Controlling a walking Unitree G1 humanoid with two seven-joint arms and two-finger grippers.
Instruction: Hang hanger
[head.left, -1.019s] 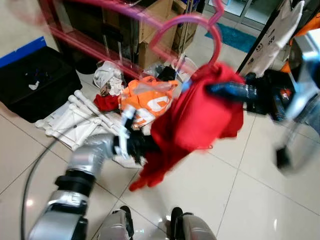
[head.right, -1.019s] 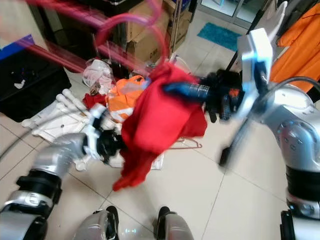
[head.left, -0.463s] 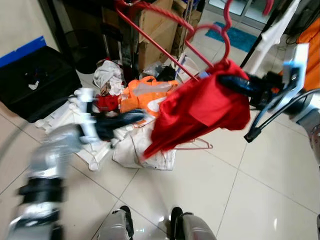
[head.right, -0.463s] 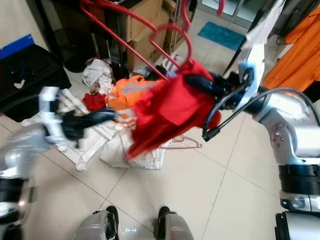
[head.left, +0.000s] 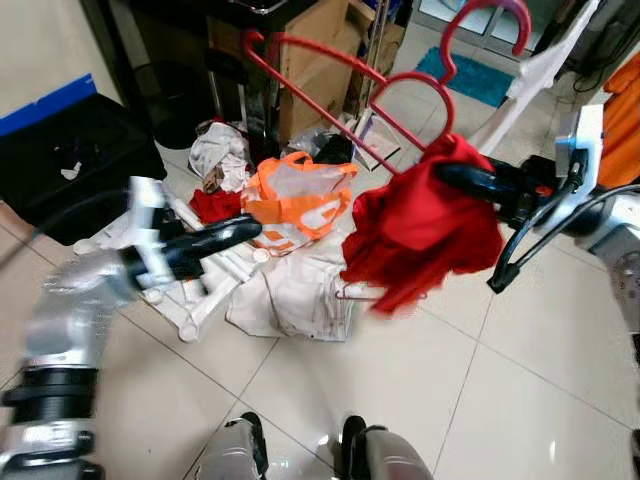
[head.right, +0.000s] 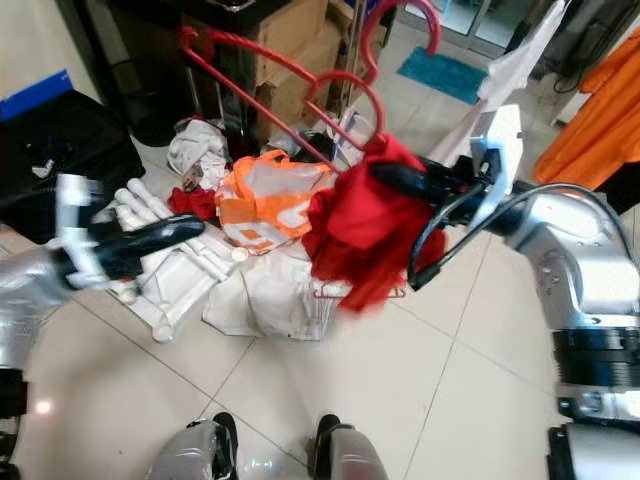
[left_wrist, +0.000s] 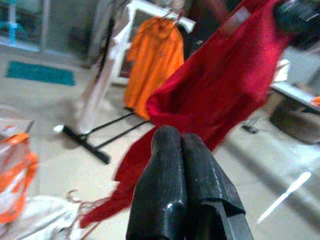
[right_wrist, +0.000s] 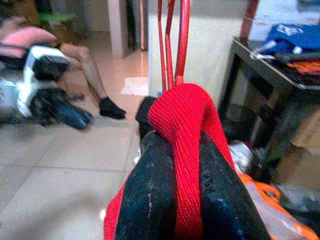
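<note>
Right gripper (head.left: 450, 178) pinches red shirt (head.left: 425, 235) on hanger (head.left: 440, 85), lowering it; left gripper (head.left: 245, 232) closed, empty, clear.

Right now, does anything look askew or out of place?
Yes. The red garment hangs bunched and lopsided off the hanger, pinched by the right end effector. A heap of clothes litters the floor.

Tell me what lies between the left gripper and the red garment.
In the left eye view, the orange-and-white bag on the floor pile sits between the left gripper and the red garment held by the right gripper.
</note>
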